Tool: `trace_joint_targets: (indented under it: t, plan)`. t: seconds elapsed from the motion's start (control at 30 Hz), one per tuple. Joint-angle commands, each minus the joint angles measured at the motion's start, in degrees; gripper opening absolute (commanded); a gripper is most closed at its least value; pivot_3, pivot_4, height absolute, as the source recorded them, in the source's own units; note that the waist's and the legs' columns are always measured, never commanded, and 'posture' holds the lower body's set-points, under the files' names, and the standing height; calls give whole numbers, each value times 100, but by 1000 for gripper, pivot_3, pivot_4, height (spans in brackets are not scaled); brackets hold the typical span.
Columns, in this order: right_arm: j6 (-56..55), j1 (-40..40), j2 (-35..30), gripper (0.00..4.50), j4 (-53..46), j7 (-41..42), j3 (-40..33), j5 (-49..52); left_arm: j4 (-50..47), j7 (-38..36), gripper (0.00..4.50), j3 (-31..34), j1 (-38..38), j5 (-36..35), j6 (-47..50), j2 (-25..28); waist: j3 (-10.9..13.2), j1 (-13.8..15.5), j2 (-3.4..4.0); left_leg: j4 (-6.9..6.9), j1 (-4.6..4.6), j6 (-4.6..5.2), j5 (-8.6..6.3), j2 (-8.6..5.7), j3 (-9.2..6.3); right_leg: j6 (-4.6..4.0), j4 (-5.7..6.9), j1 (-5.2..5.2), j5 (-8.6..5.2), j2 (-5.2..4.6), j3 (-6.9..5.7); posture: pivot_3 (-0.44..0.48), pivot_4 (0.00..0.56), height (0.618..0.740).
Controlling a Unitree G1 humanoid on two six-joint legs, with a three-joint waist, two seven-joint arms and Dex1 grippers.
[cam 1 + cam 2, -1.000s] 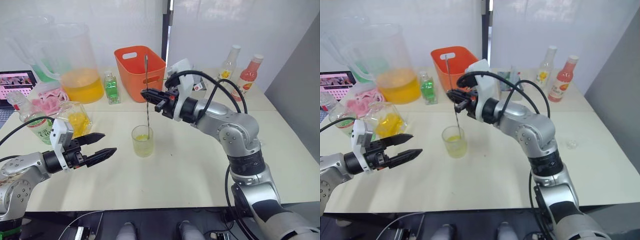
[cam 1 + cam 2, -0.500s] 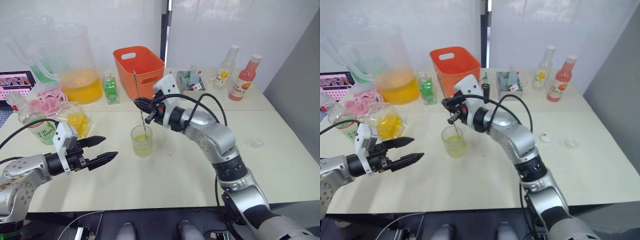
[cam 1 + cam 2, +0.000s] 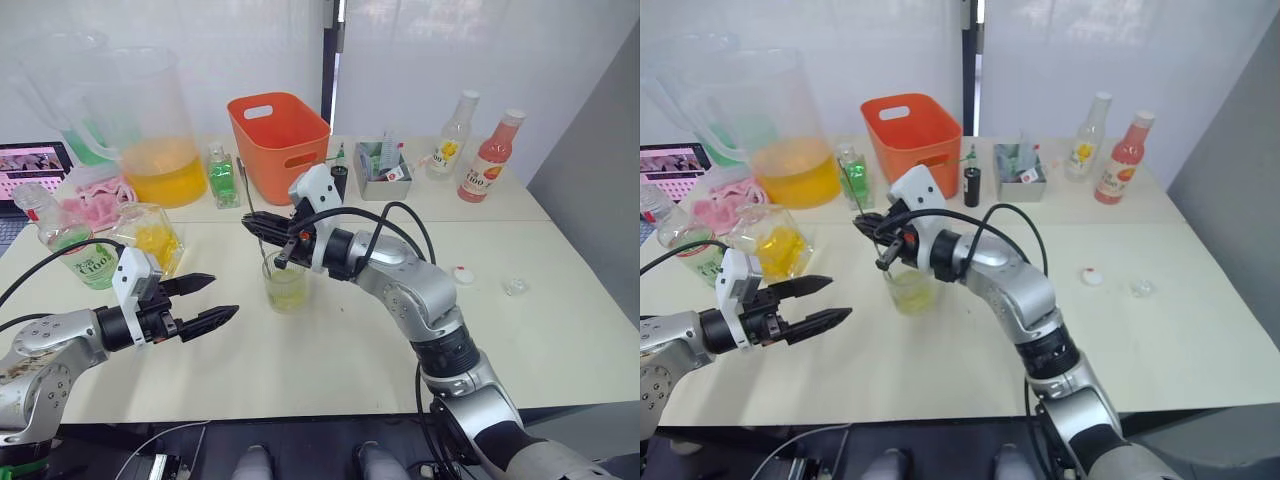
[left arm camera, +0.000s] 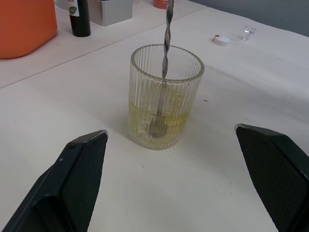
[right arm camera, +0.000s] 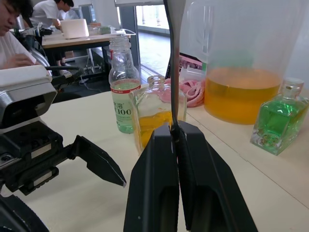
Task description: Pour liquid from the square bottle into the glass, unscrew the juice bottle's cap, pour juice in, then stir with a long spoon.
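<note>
The glass (image 4: 165, 95) stands mid-worktop holding a little yellowish liquid, the spoon (image 4: 164, 48) tilted in it, bowl at the bottom. Right gripper (image 3: 262, 226) pinches the shaft; left gripper (image 3: 205, 299), jaws wide, waits nearby. Stirring seems underway, probably; next, circle gently without tipping the glass.

Long spoon (image 4: 165, 34) top in full view; handle partly hidden by right end effector (image 5: 175, 140).

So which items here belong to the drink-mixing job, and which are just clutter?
Job: glass, long spoon held by right gripper, square bottle, juice bottle, cap.
Clutter: orange basket, pitcher, pink bottle, green bottle.
</note>
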Motion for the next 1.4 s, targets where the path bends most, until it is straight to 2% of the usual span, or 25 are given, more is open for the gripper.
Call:
trace_joint_targets:
  t: [0.03,0.43,0.67,0.87,1.2,1.4]
  plan:
    - [-11,-34,-225,0,-328,117,-32,-141,-19,-56,4479,-7,-92,51,-167,21,0,6,0,2,1,0,0,0,0,0,0,1,0,-1,0,0,150,703]
    - [29,-319,-488,0,-339,165,-191,-284,-117,-76,4479,-94,10,56,-198,14,0,11,-1,4,2,0,0,-1,0,0,1,2,0,-1,0,0,150,703]
    - [-2,-395,-176,0,-325,94,-467,-77,-120,-101,4479,-66,53,59,-225,40,-1,3,-1,4,2,0,0,0,0,1,2,2,0,0,0,0,150,703]
    - [-441,-472,-224,0,72,78,-220,-657,-111,-78,4479,-134,1,91,-255,3,-1,1,-1,3,3,0,0,0,0,0,3,2,1,0,0,0,150,703]
    - [71,-322,-396,0,-54,318,-190,-591,-48,-116,4479,-187,-47,156,-318,-11,-1,2,-1,3,3,0,0,0,0,0,5,3,1,0,0,0,150,703]
    - [527,-225,-239,0,-316,329,-281,-296,-17,-121,4479,-246,-72,164,-368,4,-1,-1,-1,3,3,0,0,0,0,0,7,2,1,0,0,0,150,703]
